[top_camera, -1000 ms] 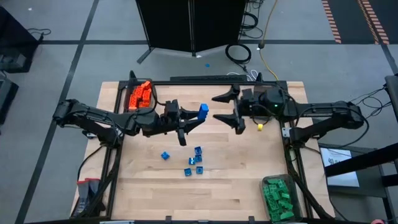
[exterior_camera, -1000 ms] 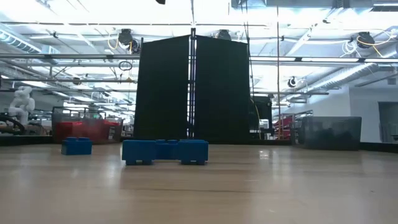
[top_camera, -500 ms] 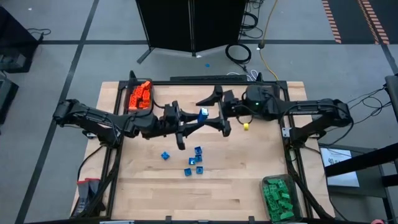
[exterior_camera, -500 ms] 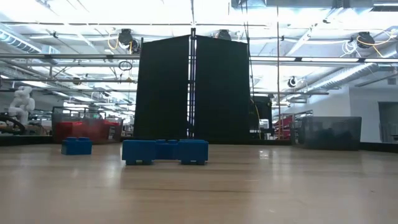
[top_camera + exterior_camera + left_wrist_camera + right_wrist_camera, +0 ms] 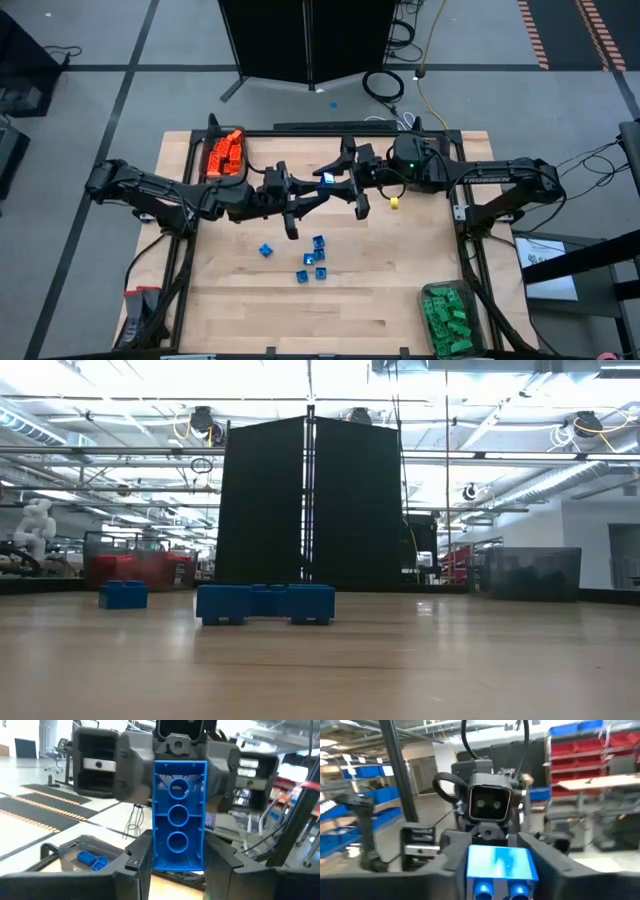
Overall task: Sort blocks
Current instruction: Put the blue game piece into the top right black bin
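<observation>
A blue block (image 5: 326,180) hangs above the middle of the table's far half, between both arms. My left gripper (image 5: 312,190) reaches in from the left and is shut on it. My right gripper (image 5: 338,181) reaches in from the right and is shut on the same block. The left wrist view shows the block's hollow underside (image 5: 178,815) with my right gripper behind it. The right wrist view shows the block (image 5: 501,862) between my right fingers. Several loose blue blocks (image 5: 310,258) lie on the table below; one alone and a cluster show in the low view (image 5: 265,603). My left gripper pinches the block's long sides near one end (image 5: 159,857) between its two fingers, coming level from the table's left. The block is lifted clear of the table, its hollow underside toward the left wrist camera. My right gripper has the block's other end (image 5: 475,862) between its two fingers, coming about level from the table's right. The studs (image 5: 482,892) face its wrist camera.
A bin of orange blocks (image 5: 225,152) stands at the far left corner, a bin of green blocks (image 5: 448,318) at the near right corner. A small yellow thing (image 5: 395,202) is fixed to my right arm. Bare wood lies along the near edge.
My right gripper has moved toward the table's left, up to the blue block in my left gripper, and its fingers have closed in on the block's free end. My left gripper and the block have kept their place.
</observation>
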Motion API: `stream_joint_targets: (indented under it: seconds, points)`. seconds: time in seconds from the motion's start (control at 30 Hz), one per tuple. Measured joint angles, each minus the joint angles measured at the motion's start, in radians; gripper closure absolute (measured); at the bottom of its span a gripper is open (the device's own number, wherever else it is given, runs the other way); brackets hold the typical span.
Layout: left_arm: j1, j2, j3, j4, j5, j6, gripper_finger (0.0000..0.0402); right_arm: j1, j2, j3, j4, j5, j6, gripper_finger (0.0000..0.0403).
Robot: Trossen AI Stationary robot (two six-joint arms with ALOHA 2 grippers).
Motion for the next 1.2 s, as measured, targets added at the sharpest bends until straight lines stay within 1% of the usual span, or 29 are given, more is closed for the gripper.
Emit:
stream_joint_targets:
  seconds: [0.03, 0.07, 0.23, 0.43, 0.47, 0.53, 0.6, 0.67, 0.7, 0.77, 0.8, 0.87, 0.9, 0.93, 1.0, 1.03, 1.07, 1.1, 1.13, 1.2]
  points:
    - [0.000, 0.000, -0.001, -0.004, 0.000, 0.012, 0.0279, 0.000, 0.000, 0.000, -0.011, -0.007, 0.011, 0.0278]
    - [0.000, 0.000, -0.001, -0.006, -0.001, 0.016, 0.0279, 0.001, -0.001, 0.000, -0.019, -0.012, 0.014, 0.0285]
    - [-0.001, 0.001, -0.001, -0.005, -0.001, 0.028, 0.0279, -0.001, -0.002, 0.002, -0.035, -0.043, -0.006, 0.0284]
    - [-0.001, 0.001, -0.001, -0.006, 0.000, 0.041, 0.0279, -0.001, -0.002, 0.002, -0.033, -0.043, -0.021, 0.0284]
    - [-0.001, 0.001, -0.001, -0.008, 0.000, 0.047, 0.0274, -0.001, -0.002, 0.002, -0.033, -0.043, -0.025, 0.0284]
    - [-0.001, 0.001, -0.001, -0.021, 0.002, 0.043, 0.0243, -0.001, -0.005, 0.000, -0.036, -0.039, -0.037, 0.0284]
    - [-0.001, 0.000, -0.001, -0.046, -0.005, 0.033, 0.0200, -0.002, -0.012, -0.003, -0.046, -0.042, -0.050, 0.0284]
    - [-0.002, -0.001, 0.001, -0.097, -0.048, 0.011, 0.0157, -0.005, -0.039, -0.004, -0.065, -0.027, -0.071, 0.0284]
    - [-0.001, -0.002, 0.001, -0.137, -0.067, -0.008, 0.0139, -0.009, -0.057, -0.003, -0.067, 0.000, -0.084, 0.0284]
    - [0.005, -0.002, 0.000, -0.226, -0.095, -0.059, 0.0114, -0.019, -0.107, -0.001, -0.136, 0.068, -0.108, 0.0284]
    - [0.006, -0.003, 0.000, -0.260, -0.100, -0.083, 0.0106, -0.026, -0.127, -0.001, -0.168, 0.105, -0.119, 0.0284]
    - [0.012, -0.006, 0.000, -0.313, -0.105, -0.122, 0.0098, -0.041, -0.170, 0.000, -0.267, 0.217, -0.130, 0.0284]
    - [0.014, -0.007, 0.000, -0.344, -0.108, -0.144, 0.0097, -0.050, -0.193, -0.001, -0.342, 0.300, -0.130, 0.0284]
    - [0.017, -0.007, 0.000, -0.377, -0.112, -0.168, 0.0096, -0.059, -0.214, -0.002, -0.418, 0.410, -0.116, 0.0284]
    - [0.026, -0.006, 0.000, -0.449, -0.122, -0.208, 0.0096, -0.085, -0.258, -0.002, -0.618, 0.652, -0.048, 0.0284]
    - [0.030, -0.006, 0.000, -0.472, -0.125, -0.223, 0.0097, -0.106, -0.275, -0.001, -0.728, 0.755, 0.000, 0.0284]
    - [0.034, -0.006, 0.000, -0.491, -0.128, -0.239, 0.0097, -0.129, -0.286, -0.001, -0.836, 0.831, 0.054, 0.0284]
    - [0.038, -0.006, 0.000, -0.510, -0.131, -0.247, 0.0097, -0.153, -0.290, -0.003, -0.936, 0.884, 0.114, 0.0284]
    - [0.039, -0.006, 0.000, -0.525, -0.132, -0.253, 0.0097, -0.180, -0.294, -0.008, -1.014, 0.905, 0.177, 0.0284]
    - [0.041, -0.006, 0.000, -0.555, -0.131, -0.268, 0.0097, -0.237, -0.296, -0.035, -1.118, 0.908, 0.268, 0.0284]
